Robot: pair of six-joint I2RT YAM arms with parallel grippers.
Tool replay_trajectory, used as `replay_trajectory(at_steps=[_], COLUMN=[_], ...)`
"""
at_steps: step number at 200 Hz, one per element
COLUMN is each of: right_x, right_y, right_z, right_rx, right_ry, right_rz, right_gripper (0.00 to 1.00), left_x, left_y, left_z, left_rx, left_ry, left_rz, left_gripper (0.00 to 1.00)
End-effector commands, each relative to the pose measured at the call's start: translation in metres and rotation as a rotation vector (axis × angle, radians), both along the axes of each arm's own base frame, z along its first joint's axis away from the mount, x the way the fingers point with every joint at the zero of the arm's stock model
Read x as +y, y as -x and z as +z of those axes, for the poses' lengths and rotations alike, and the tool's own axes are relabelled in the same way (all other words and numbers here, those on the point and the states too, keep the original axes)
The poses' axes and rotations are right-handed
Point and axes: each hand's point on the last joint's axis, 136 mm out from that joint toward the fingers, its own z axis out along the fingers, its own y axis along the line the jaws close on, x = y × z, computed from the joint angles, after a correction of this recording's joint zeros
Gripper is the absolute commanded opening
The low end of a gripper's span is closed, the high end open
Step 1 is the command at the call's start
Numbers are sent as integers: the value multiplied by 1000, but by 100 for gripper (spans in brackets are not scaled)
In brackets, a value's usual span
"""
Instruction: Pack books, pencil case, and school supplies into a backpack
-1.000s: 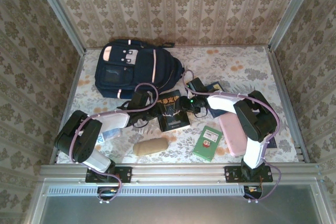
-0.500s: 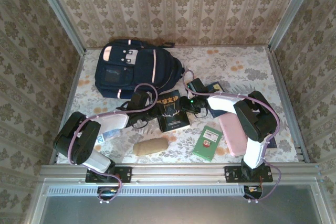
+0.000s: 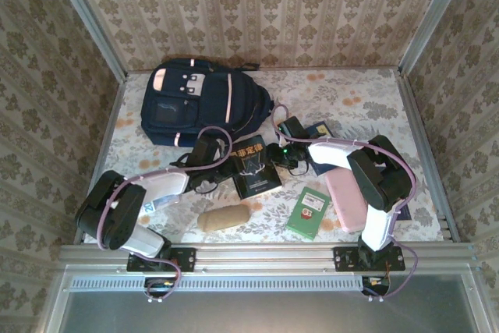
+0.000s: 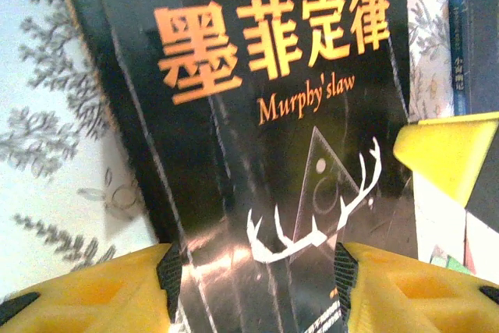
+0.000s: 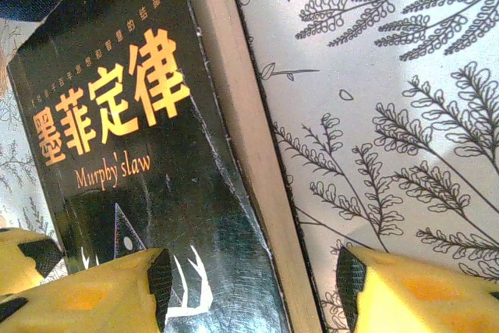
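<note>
On table point(image 3: 355, 103), centre: black book point(image 3: 256, 165); left gripper point(image 4: 256, 271), right gripper point(image 5: 255, 278), fingers apart over it. Risk: grippers collide; cover slips.

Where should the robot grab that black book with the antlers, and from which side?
Probably the long pale page edge, coming from the robot's right with the right tool. The black book lies flat, cover up, looking too broad to span, and that tool's open jaws sit astride this edge, one over cover, one over cloth.
</note>
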Motion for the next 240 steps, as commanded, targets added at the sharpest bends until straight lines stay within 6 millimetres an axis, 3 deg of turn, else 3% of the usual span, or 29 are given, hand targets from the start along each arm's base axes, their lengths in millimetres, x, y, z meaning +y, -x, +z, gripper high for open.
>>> replay_trajectory(at_steps=[1,32,70,158,240], right_x=[7,7,9,29,30], right_y=[22,22,22,24,29], right_z=[-19,-19,-18,1,46], right_rx=[66,66,70,77,17], right_ry=[-5,-4,-13,-97,-123], right_rz=[58,60,66,126,164], right_gripper=[61,61,61,51,41], left_x=[8,23,25,-20,-36], left_y=[7,10,13,-4,-3], left_z=[6,1,-15,-40,-44], left_rx=[-10,18,66,171,181], left_ry=[-11,-76,-88,77,109], left_rz=[-11,22,47,18,-16], left_gripper=[57,57,57,53,47])
